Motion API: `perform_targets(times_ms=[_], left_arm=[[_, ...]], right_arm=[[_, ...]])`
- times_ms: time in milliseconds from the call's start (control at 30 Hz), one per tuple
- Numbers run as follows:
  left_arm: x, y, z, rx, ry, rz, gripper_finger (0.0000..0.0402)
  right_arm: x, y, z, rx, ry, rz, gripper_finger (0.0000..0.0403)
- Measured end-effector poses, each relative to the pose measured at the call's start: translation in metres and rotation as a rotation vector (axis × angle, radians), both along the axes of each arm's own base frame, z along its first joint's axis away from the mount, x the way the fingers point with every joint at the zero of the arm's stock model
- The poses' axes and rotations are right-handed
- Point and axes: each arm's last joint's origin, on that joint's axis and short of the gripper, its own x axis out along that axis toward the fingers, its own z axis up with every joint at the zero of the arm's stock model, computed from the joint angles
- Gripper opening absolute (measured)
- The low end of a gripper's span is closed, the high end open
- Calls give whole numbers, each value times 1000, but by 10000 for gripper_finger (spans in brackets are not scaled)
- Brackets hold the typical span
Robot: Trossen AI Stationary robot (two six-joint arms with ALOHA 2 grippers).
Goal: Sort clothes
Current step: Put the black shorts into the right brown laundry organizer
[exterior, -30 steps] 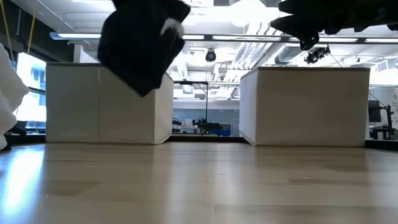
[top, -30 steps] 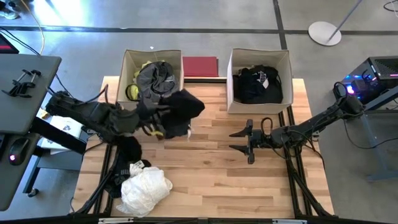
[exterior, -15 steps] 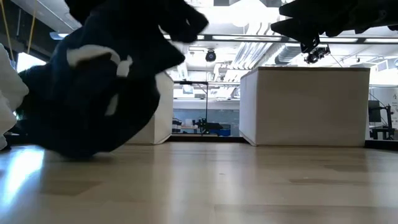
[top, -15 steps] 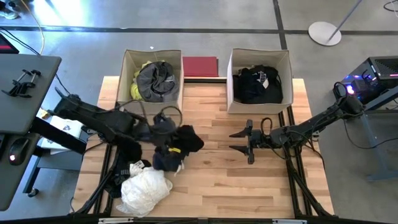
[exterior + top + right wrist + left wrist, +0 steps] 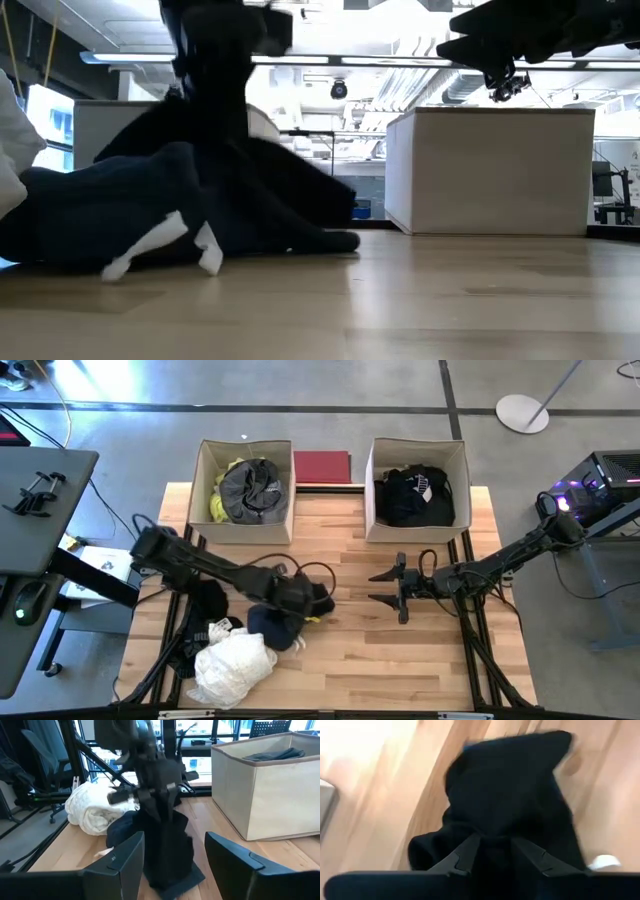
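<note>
A dark garment (image 5: 282, 615) of the clothes lies bunched on the table left of the middle, and a white label (image 5: 160, 238) shows on it. My left gripper (image 5: 298, 595) stands right over the garment, tipped steeply down, with its cloth between the fingers. My right gripper (image 5: 386, 588) hovers open and level over the table's middle, right of the garment, touching nothing. A white garment (image 5: 235, 660) and a black one (image 5: 207, 600) lie near the table's left front. Grey and yellow clothes (image 5: 248, 488) fill the left box, and black clothes (image 5: 415, 495) fill the right box. My left gripper has a bunched-up fold of the dark garment (image 5: 495, 827) between its two fingers (image 5: 467, 852), which stand a little apart. The fingers come from above, slanting down. The cloth rises in a peak (image 5: 162, 820) to the fingers, and the rest of the garment (image 5: 110, 225) lies on the table.
Two beige boxes (image 5: 205, 510) (image 5: 460, 510) stand at the far edge with a dark red board (image 5: 322, 465) between them. Bare wood (image 5: 400, 660) lies in front of my right gripper, toward the near edge.
My left gripper has swung down from beside the left box toward the table's middle and near edge, tipping from near level to steeply down. The dark garment, which hung in the air below it, has come down and now lies spread on the table.
</note>
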Motion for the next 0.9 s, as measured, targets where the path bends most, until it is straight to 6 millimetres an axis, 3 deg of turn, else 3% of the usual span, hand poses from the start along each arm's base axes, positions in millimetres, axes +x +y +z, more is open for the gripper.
perform_targets(times_ms=[133, 233, 467, 633, 767, 900], left_arm=[[3, 9, -9, 4, 50, 28, 25], [1, 16, 1, 30, 8, 59, 11], [-20, 21, 77, 170, -240, 68, 4], [-52, 24, 136, 453, -443, 102, 2], [-80, 42, 167, 759, -473, 193, 1], [-99, 70, 184, 935, -447, 368, 1]], right_arm=[[0, 0, 0, -2, 0, 0, 197], [0, 0, 0, -2, 0, 0, 197], [0, 0, 0, 4, 1, -1, 197], [0, 0, 0, 8, 3, -2, 197], [0, 0, 0, 8, 1, -2, 197], [0, -1, 0, 3, -1, -25, 197]])
